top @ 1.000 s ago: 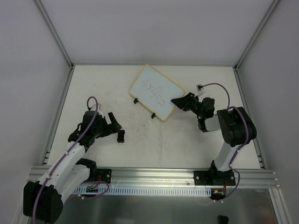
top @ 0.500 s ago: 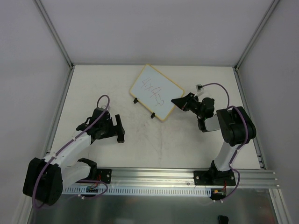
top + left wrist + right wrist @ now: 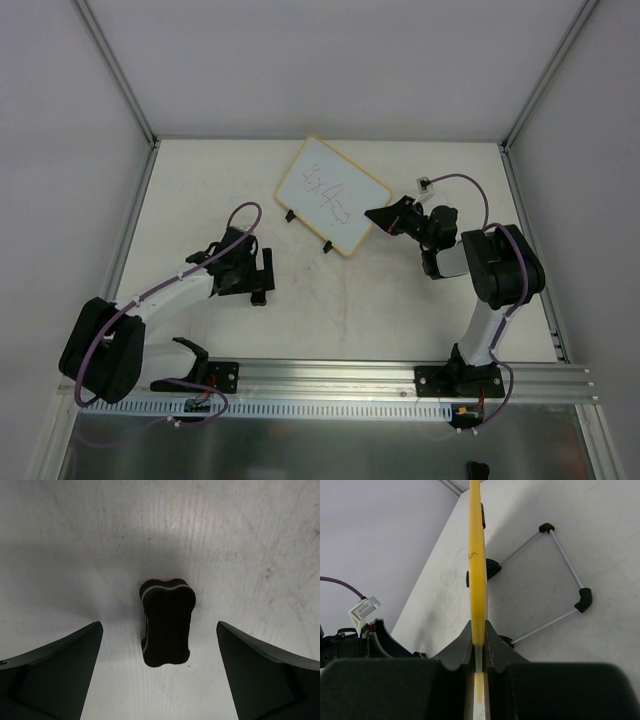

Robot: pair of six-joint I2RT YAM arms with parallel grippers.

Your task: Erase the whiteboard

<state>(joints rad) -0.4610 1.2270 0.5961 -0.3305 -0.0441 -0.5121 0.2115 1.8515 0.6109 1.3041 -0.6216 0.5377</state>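
step: picking up the eraser
left tool: spread wide, straddling eraser; i'd drop straight down and pinch its narrow waist
right tool: clamped on whiteboard edge, well right of eraser

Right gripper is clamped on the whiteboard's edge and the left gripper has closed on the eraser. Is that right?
Not quite. The left gripper is open: the left wrist view shows its jaws standing wide apart on either side of the eraser, which lies on the table untouched. The right gripper is indeed clamped on the whiteboard edge.
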